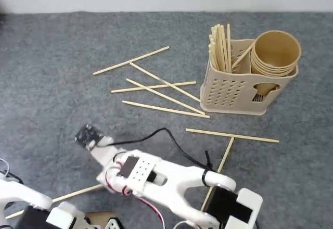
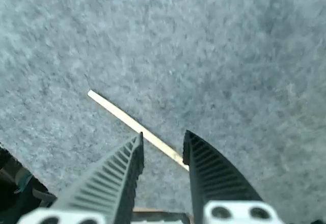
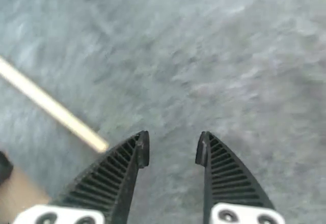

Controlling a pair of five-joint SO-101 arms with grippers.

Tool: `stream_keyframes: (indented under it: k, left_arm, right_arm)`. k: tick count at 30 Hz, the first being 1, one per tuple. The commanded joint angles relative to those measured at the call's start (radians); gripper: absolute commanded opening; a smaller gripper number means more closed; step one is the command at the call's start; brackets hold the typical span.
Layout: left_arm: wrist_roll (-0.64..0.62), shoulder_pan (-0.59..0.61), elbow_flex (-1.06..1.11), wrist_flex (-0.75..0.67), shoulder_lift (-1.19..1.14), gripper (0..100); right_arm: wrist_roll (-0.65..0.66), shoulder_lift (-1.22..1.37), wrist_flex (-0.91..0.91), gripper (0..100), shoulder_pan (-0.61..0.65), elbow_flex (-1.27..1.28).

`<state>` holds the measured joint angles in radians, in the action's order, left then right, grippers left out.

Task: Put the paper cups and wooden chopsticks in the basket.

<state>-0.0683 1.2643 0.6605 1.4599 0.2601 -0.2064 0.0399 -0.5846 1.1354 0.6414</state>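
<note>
Lying slantwise just beyond the left gripper [image 2: 163, 135], which is held open, a chopstick [image 2: 133, 125] is found near the tabletop's [image 1: 52, 41] front-left corner. The right gripper [image 3: 173, 133] is likewise held open; the left is judged nearer.

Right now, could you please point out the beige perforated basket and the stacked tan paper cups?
Beige perforated basket [image 1: 229, 91]: high view, front wall.
Stacked tan paper cups [image 1: 276, 48]: high view, top cup's inside.

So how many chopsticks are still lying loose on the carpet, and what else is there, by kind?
Loose chopsticks: 8
Basket: 1
Cup stack in the basket: 1
Chopstick bundle in the basket: 1
Total: 11
</note>
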Motion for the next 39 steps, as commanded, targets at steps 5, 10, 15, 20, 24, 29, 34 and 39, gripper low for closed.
stream_keyframes:
  k: [5,10,15,20,24,29,34,39]
  left_arm:
    - [0.04,0.005,0.125,-0.003,0.049,13]
    - [0.04,0.006,0.176,-0.075,0.049,13]
    - [0.041,0.005,0.179,-0.078,0.049,13]
    - [0.043,-0.011,0.2,-0.117,0.048,13]
    - [0.043,-0.066,0.272,-0.186,0.048,13]
    - [0.043,-0.091,0.28,-0.198,0.048,13]
    - [0.043,-0.104,0.282,-0.203,0.048,13]
    - [0.101,-0.101,0.237,-0.147,0.048,13]
  right_arm:
    - [-0.02,-0.107,-0.012,17.2,-0.12,-0.074]
    - [-0.02,-0.208,-0.012,17.2,-0.191,-0.052]
    - [-0.021,-0.265,-0.012,17.2,-0.208,-0.021]
    - [-0.021,-0.28,-0.012,17.2,-0.209,-0.014]
    - [-0.02,-0.282,-0.012,17.2,-0.209,-0.014]
    - [-0.02,-0.283,-0.012,17.2,-0.22,-0.014]
    - [-0.02,-0.283,-0.01,17.2,-0.222,-0.018]
    - [-0.02,-0.283,-0.01,17.2,-0.222,-0.018]
